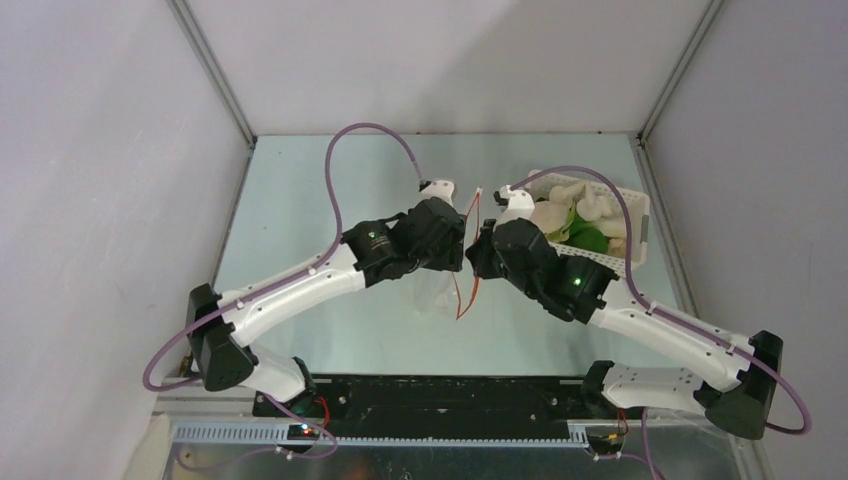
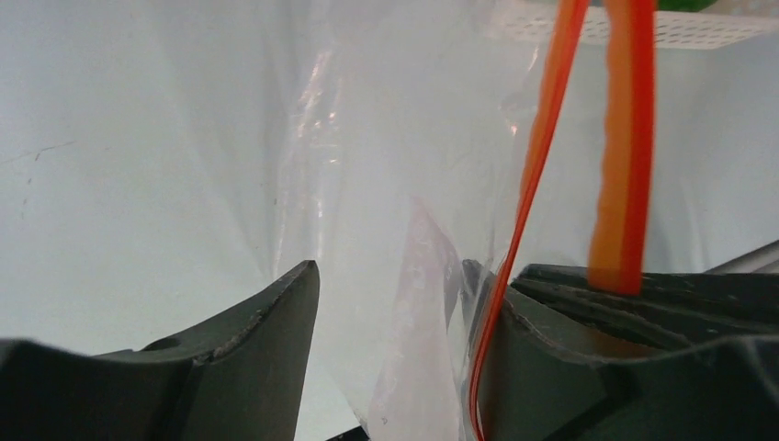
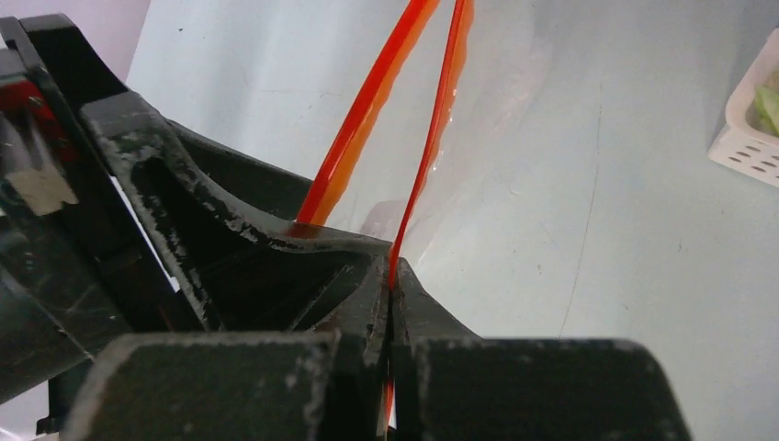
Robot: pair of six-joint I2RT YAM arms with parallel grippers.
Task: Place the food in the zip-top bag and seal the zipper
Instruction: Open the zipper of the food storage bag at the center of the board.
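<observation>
The clear zip-top bag [image 1: 440, 290] hangs between my two grippers over the middle of the table. My right gripper [image 3: 392, 266] is shut on one side of its orange-red zipper [image 3: 436, 119]; the strip's other side runs up beside it. My left gripper [image 2: 395, 276] stands open, with the crinkly bag film [image 2: 386, 184] loose between its fingers and the zipper [image 2: 537, 156] lying against the right finger. The food [image 1: 560, 205], cream bulbs and green leafy pieces [image 1: 585, 235], lies in the white basket behind the right arm.
The white perforated basket [image 1: 640, 215] stands at the back right near the wall, and its edge shows in the right wrist view [image 3: 749, 138]. Grey walls enclose the table on three sides. Purple cables loop over both arms.
</observation>
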